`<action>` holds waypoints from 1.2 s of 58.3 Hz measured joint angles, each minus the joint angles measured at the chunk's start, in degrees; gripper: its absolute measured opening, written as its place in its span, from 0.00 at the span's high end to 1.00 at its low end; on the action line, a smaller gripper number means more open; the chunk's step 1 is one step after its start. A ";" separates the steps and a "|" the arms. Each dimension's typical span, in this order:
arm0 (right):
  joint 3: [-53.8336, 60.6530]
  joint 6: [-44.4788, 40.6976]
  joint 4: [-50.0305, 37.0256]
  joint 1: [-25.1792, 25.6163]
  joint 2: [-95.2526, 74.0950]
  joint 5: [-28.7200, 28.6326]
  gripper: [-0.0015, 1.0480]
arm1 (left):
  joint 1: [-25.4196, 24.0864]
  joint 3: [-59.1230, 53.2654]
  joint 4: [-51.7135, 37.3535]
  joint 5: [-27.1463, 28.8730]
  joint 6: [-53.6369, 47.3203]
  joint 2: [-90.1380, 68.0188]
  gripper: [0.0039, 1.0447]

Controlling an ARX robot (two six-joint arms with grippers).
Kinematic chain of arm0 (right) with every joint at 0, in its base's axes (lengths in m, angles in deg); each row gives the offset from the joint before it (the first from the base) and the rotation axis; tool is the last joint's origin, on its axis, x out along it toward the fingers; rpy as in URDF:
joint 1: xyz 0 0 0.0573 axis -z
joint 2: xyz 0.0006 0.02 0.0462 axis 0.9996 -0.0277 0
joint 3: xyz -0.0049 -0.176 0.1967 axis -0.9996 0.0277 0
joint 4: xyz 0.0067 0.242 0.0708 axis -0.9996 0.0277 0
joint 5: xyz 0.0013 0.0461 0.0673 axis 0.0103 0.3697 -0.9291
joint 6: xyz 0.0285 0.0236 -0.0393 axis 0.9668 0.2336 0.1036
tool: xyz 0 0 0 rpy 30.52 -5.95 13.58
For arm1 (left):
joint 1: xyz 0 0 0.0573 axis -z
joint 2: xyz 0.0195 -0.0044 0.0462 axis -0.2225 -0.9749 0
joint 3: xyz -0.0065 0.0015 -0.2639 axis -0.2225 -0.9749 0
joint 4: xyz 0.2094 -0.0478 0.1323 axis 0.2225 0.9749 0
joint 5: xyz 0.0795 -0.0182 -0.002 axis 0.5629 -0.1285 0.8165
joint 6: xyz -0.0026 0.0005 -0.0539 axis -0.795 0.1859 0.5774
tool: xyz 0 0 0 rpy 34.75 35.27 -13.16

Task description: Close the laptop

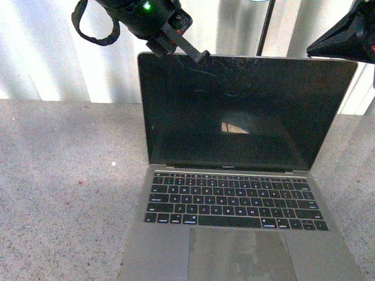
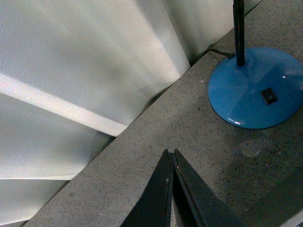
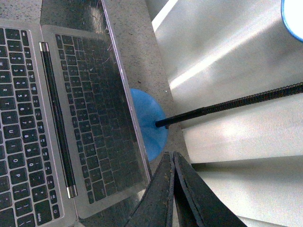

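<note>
The silver-grey laptop stands open on the speckled counter, its scratched black screen upright and facing me, black keys and large trackpad below. My left gripper is shut and empty, its tip at the top edge of the screen near the left corner. In the left wrist view the shut left gripper points at the counter behind the lid. My right gripper is shut and empty, high by the screen's top right corner. The right wrist view shows the laptop and the shut right gripper beside the screen's edge.
A lamp with a round blue base and black flexible neck stands on the counter behind the laptop. White corrugated panels form the back wall. The grey speckled counter stretches to the left of the laptop.
</note>
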 joint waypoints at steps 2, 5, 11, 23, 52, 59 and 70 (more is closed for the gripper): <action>-0.09 -0.15 0.20 -0.04 -0.02 0.07 0.97 | 0.00 0.04 0.11 -0.02 -0.07 0.00 0.97; -0.11 -0.35 0.46 -0.11 -0.02 0.24 0.97 | 0.02 0.11 0.22 -0.04 -0.17 0.00 0.97; -0.11 -0.79 0.81 -0.39 -0.04 0.44 0.97 | 0.15 0.11 0.44 -0.17 -0.63 0.00 0.97; 0.07 -0.98 0.85 -0.68 -0.04 0.44 0.97 | 0.55 0.11 0.70 -0.22 -1.18 0.22 0.97; 2.58 -1.07 0.66 -0.76 1.22 -0.26 0.97 | 1.20 -2.97 0.83 -0.46 -1.40 2.67 0.97; 3.26 -1.14 2.12 -0.85 2.23 -0.31 0.97 | 1.29 -5.18 0.85 -0.48 -1.62 4.57 0.97; 4.63 -1.42 2.89 -1.90 3.26 0.02 0.97 | 1.46 -7.06 2.12 -0.59 -2.71 6.49 0.97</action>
